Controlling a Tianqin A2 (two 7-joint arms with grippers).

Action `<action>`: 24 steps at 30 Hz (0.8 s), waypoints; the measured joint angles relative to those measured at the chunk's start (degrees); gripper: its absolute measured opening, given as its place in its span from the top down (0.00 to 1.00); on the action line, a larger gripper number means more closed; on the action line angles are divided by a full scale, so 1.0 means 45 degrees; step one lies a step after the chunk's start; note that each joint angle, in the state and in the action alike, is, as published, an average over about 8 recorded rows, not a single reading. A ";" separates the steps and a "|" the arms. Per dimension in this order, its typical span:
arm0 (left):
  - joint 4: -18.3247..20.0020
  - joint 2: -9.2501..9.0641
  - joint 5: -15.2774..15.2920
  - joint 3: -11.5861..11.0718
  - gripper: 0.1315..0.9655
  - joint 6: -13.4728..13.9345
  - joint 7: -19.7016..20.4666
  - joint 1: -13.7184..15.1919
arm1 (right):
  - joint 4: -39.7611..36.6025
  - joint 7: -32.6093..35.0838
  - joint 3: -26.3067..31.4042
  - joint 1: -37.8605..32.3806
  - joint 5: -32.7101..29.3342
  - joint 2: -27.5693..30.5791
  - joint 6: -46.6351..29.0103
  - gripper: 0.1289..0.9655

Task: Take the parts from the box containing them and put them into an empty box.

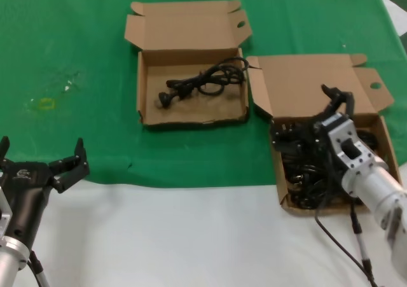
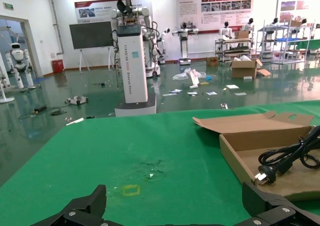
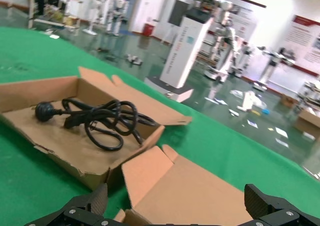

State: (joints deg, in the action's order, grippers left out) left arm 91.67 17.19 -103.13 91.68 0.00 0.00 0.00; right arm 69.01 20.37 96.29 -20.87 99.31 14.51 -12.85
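Hovering over the full box [image 1: 381,140] at about 4 o'clock in the head view, the right gripper [image 1: 334,105] has its fingers spread wide and nothing between them. The heap of black cords [image 1: 302,166] lies directly beneath it and toward the robot, filling the near part of that box. From the right wrist view the two fingertips [image 3: 82,208] stand well apart at the frame's lower edge, empty.

The other box [image 1: 145,83] sits at about 12 o'clock, its lid folded back, and already holds one coiled cord [image 1: 203,82] whose long axis runs across the box's width, plug end toward the robot's left. It lies at roughly 10 o'clock from the right gripper, with the two boxes nearly touching at their corners.

The left gripper [image 1: 44,163] waits at 8 o'clock by the table's near edge, open and empty, well apart from both boxes.

Judged from this, the right arm is far nearer the heap; the coming move is a grasp of a bundle.
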 joint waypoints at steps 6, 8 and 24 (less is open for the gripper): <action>0.0000 0.0000 -0.0001 0.0000 0.03 0.0000 0.0000 0.0000 | 0.1341 -0.1205 -0.0272 0.1230 0.0226 0.0158 0.0760 0.00; 0.0000 0.0000 -0.0002 0.0000 0.02 0.0000 0.0000 0.0000 | 0.1786 -0.1603 -0.0362 0.1640 0.0301 0.0210 0.1011 0.00; 0.0000 0.0000 -0.0001 0.0000 0.00 0.0000 0.0000 0.0000 | 0.4449 -0.4002 -0.0906 0.4096 0.0751 0.0526 0.2523 0.00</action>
State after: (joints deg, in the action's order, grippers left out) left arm 91.67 17.19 -103.13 91.67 0.00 0.00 0.00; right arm 89.03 2.36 92.21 -2.44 102.69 16.88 -1.49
